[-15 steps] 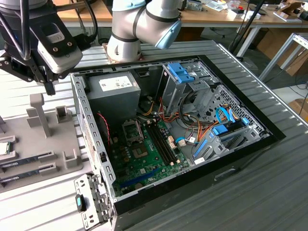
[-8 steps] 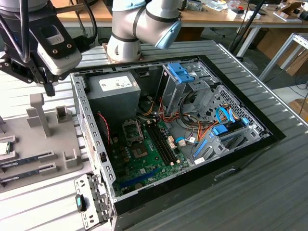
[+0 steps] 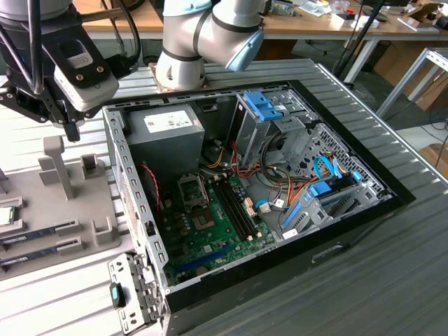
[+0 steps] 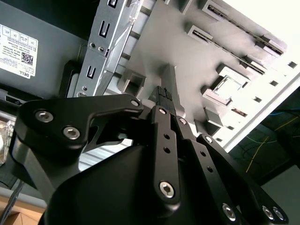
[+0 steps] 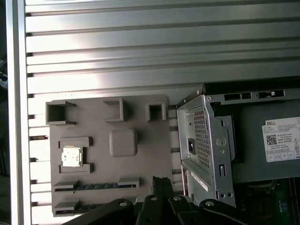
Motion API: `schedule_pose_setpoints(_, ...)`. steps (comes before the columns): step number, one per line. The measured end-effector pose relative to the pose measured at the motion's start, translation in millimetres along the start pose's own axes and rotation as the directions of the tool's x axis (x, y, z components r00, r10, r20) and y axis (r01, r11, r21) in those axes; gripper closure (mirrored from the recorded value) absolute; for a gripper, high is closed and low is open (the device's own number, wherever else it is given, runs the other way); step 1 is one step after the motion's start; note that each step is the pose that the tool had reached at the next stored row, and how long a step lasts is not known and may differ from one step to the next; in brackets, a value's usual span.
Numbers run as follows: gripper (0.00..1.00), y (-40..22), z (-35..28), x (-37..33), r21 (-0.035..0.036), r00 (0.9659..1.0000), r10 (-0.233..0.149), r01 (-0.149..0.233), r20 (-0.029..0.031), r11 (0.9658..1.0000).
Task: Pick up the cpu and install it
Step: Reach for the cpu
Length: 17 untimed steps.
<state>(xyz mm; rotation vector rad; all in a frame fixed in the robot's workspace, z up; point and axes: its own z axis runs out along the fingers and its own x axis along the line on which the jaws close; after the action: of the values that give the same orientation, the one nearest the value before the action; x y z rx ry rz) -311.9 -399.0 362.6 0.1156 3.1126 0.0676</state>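
Pincer (image 5: 160, 180), pressed together, empty, hangs over the tray (image 5: 150, 150) edge beside the case (image 5: 206, 140); cpu (image 5: 71, 155) lies toward the opposite edge.

One gripper (image 5: 160, 179) on one robot arm (image 3: 203, 35) hangs over one grey fixture tray (image 5: 140, 159). The tray carries one cpu (image 5: 71, 155) off to the gripper's side, one raised rounded pad (image 5: 123, 142) just beyond the gripper, three open square brackets (image 5: 60, 112) along the edge farthest from it, and two long slotted holders (image 5: 89, 185) nearest it. Beside the gripper lies one open computer case (image 3: 126, 175), holding one grey power-supply box (image 3: 157, 150) with one white label (image 3: 168, 120) and one green motherboard (image 3: 210, 234).
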Motion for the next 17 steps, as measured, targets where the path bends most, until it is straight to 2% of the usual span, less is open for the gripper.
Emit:
schedule_pose_setpoints(3, 0.89, -0.3, 3.9, 1.2, 0.0000, 1.0000, 0.000, 0.000, 0.0001, 1.0000)
schedule_pose_setpoints(5, 0.89, -1.0, 8.5, 9.1, -0.0001, 1.0000, 0.000, 0.000, 0.0001, 1.0000)
schedule_pose_setpoints(17, 0.89, -1.4, 10.5, 13.4, -0.0001, 1.0000, 0.000, 0.000, 0.0001, 1.0000)
